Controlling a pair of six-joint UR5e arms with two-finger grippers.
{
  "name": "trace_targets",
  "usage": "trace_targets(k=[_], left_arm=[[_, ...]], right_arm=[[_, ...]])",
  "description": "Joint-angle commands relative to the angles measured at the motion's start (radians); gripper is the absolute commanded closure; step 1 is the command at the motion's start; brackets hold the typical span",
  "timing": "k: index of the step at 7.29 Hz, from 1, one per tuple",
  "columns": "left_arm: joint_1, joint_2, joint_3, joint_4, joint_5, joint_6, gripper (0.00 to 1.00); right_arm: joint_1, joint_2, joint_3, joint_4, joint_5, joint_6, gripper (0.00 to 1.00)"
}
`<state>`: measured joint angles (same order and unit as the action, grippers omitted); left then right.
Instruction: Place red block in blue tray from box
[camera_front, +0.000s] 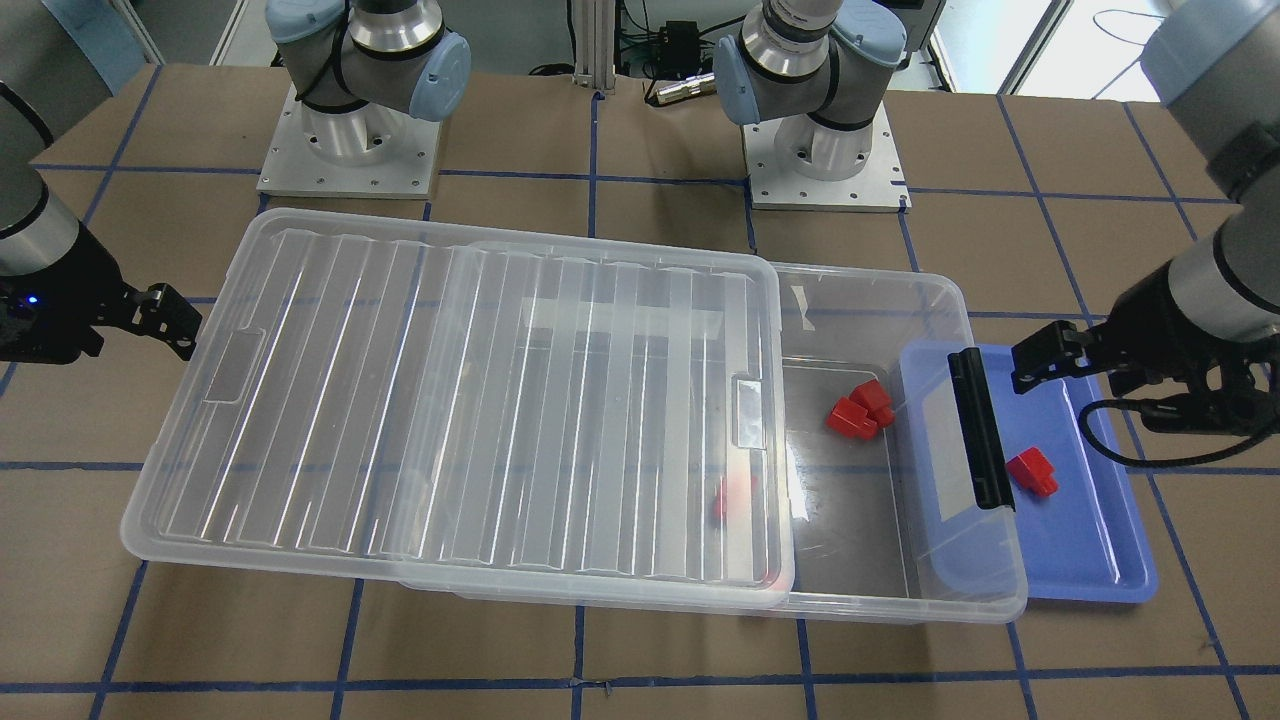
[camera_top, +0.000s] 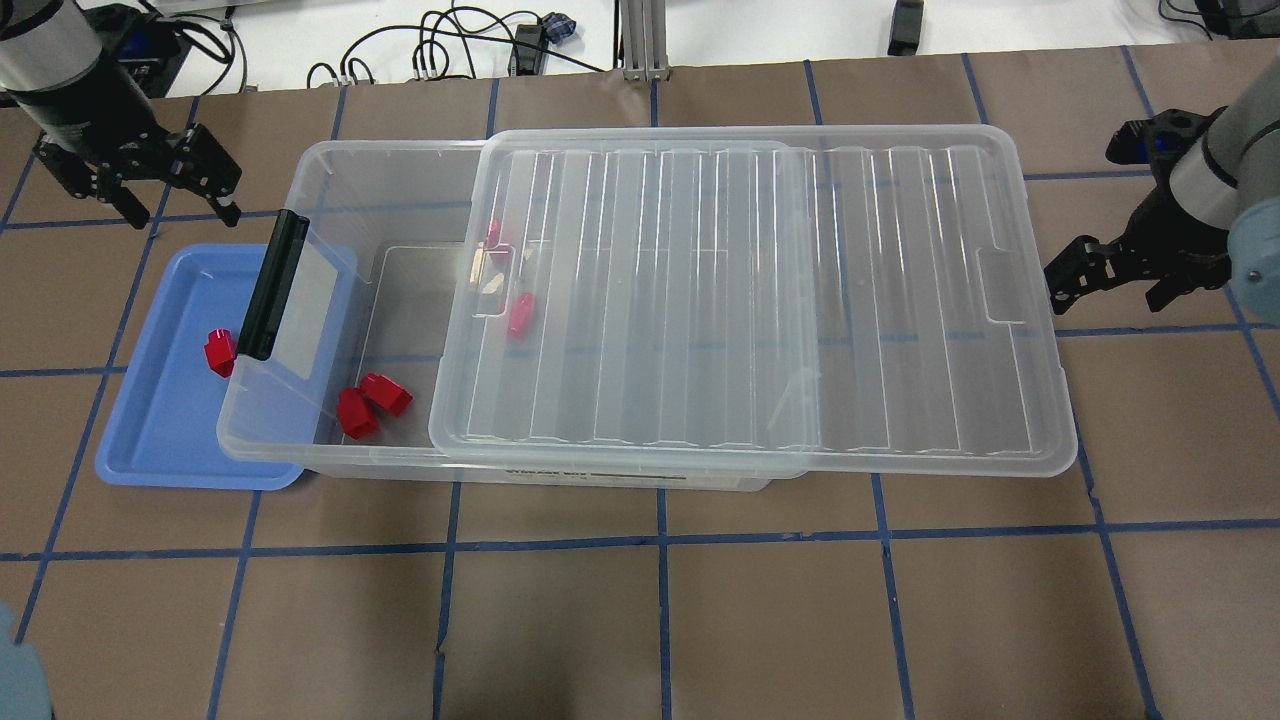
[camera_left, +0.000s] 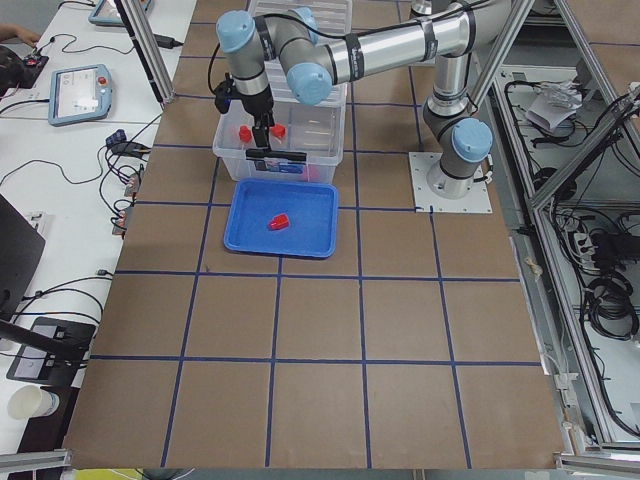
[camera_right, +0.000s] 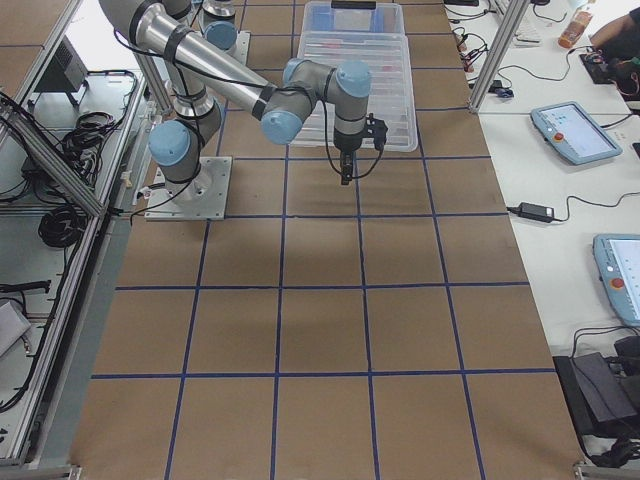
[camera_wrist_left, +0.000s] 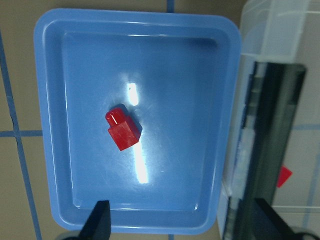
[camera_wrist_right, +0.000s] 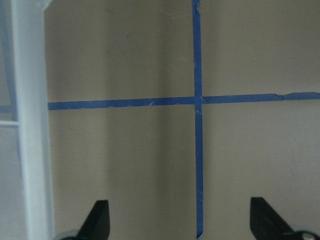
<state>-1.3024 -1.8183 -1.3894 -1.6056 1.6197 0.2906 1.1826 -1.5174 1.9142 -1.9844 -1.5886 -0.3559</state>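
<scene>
Red block (camera_wrist_left: 122, 134) lay loose near the middle of the blue tray (camera_wrist_left: 55, 125), its long axis slanting across the tray's floor. The left gripper (camera_top: 175, 190), spread wide and empty, hung high over the tray. That put it much nearer the tray than the right gripper (camera_top: 1110, 280), likewise wide.

Brown table (camera_top: 640, 620) gridded with blue tape (camera_top: 660, 545), aluminium frame post (camera_top: 640, 35), white side bench (camera_left: 40, 150) with tablets (camera_left: 85, 92), loose cables (camera_top: 470, 45), paper cup (camera_left: 27, 402)

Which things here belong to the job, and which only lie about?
Job:
red block, lying in the blue tray
box, its lid slid partly aside

Lying about:
two spare red blocks in the box's open end
further red blocks under the lid
</scene>
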Motion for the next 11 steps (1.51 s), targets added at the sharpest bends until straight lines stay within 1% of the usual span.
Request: trace_targets(k=[1,2,3,5,7,8,9,10,11], left_arm=[[-0.174,0.049,0.015,-0.022,0.002,-0.167,0.0],[-0.24,0.069,0.004,-0.028,0.003,-0.195,0.0],[-0.28,0.097,-0.017,-0.031,0.005,-0.235,0.0],[-0.279,0.163,-0.127,-0.021,-0.006,-0.248,0.0],[-0.267,0.177,-0.135,-0.008,-0.012,-0.251,0.0],[-0.267,0.178,-0.137,-0.001,-0.012,-0.252,0.0],[-0.265,0.183,-0.155,0.089,-0.012,-0.246,0.0],[-0.267,0.183,-0.157,0.128,-0.008,-0.246,0.0],[-0.27,0.183,-0.158,0.127,0.0,-0.248,0.0]], right_arm=[[0.034,-0.001,0.0,-0.002,0.013,0.043,0.0],[0.049,-0.001,0.0,-0.002,0.033,0.052,0.0],[0.08,0.0,0.0,-0.008,0.033,0.064,0.0],[0.162,0.0,-0.003,-0.016,0.035,0.139,0.0],[0.288,0.014,-0.026,-0.042,0.044,0.161,0.0],[0.31,0.023,-0.035,-0.039,0.059,0.167,0.0],[0.334,0.028,-0.04,-0.04,0.093,0.166,0.0],[0.345,0.029,-0.041,-0.041,0.095,0.166,0.0],[0.345,0.029,-0.052,-0.037,0.076,0.167,0.0]])
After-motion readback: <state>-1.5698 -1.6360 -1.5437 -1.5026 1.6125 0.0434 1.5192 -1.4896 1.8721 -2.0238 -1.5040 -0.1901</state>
